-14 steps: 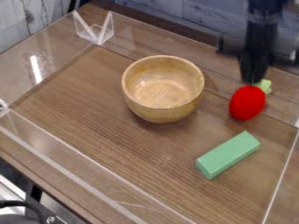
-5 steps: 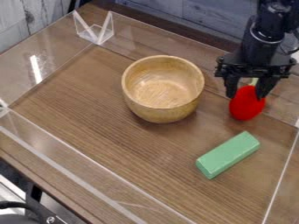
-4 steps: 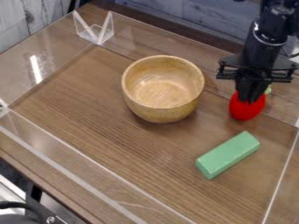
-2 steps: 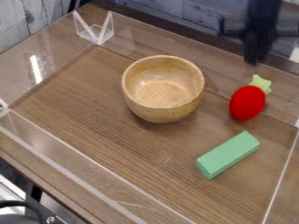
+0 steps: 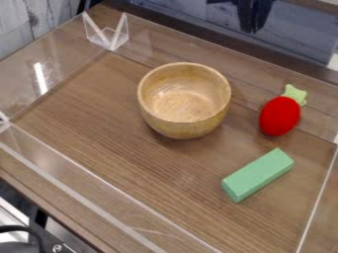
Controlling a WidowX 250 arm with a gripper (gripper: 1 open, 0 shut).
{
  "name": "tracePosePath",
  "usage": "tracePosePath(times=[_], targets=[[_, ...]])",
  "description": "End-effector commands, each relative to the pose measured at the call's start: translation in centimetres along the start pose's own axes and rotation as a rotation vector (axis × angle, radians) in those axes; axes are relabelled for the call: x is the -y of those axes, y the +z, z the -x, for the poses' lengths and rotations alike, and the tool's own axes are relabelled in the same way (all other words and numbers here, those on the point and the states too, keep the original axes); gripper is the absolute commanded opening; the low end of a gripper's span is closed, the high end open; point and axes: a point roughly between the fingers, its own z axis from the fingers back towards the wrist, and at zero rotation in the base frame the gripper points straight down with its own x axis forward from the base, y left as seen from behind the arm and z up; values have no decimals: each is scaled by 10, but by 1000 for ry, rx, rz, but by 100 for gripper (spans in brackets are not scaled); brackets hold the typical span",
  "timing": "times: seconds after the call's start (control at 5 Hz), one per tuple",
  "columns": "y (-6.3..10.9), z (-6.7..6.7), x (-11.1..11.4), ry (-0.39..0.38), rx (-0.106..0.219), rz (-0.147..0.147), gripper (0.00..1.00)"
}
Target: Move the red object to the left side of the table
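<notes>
The red object [image 5: 278, 116], a small strawberry toy with a green leafy top, lies on the right side of the dark wood-grain table [image 5: 106, 138], close to the right acrylic wall. It rests free, with nothing touching it. My gripper [image 5: 254, 14] is a dark blurred shape at the top edge of the view, high above and behind the table, well up and to the left of the strawberry. Its fingers are too blurred and cropped to read, and nothing shows between them.
A wooden bowl [image 5: 185, 99] stands in the middle of the table, just left of the strawberry. A green rectangular block [image 5: 258, 174] lies at the front right. Low clear acrylic walls [image 5: 53, 69] border the table, and a clear folded stand [image 5: 106, 32] sits at the back left.
Earlier the gripper stood low around the strawberry. It has since risen and drifted up and left to the top edge, leaving the strawberry on the right side.
</notes>
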Motion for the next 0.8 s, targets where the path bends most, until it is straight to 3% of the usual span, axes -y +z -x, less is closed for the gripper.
tracePosePath(times=[0.0, 0.4, 0.6], targets=[[11, 5, 7, 53, 35, 5, 100], [-34, 51, 23, 0, -22, -28, 100], [-53, 49, 38, 5, -38, -19, 100]])
